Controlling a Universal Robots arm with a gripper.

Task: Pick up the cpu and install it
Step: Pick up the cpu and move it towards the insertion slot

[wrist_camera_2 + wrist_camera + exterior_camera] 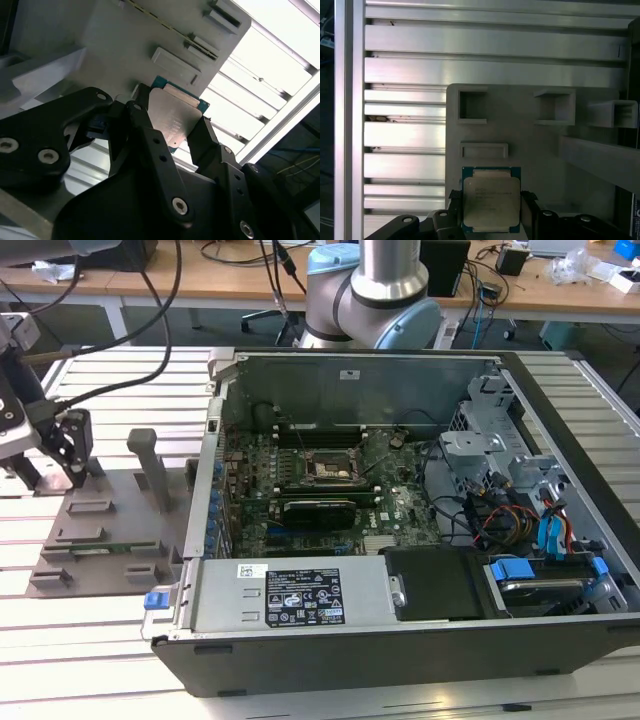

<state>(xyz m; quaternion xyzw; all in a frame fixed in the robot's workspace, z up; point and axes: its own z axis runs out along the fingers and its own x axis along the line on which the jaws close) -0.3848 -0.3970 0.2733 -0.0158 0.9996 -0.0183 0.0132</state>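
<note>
The cpu (491, 202), a flat square chip with a silvery top and a thin blue-green rim (176, 119), sits between the black fingers (145, 125) of my gripper (172, 121), which press on its two opposite edges. In the exterior view the gripper (62, 445) hangs at the far left, over the back of a grey fixture plate (100, 525), well away from the open computer case. The black socket frame (328, 470) lies on the motherboard in the middle of that case.
The fixture plate (530, 145) carries raised holders and an upright grey post (150, 465). A thin green stick (105, 547) lies in one slot. The case (420, 640) has tall walls, a drive cage (490, 455) and cables at the exterior view's right. The table is ribbed aluminium (405, 135).
</note>
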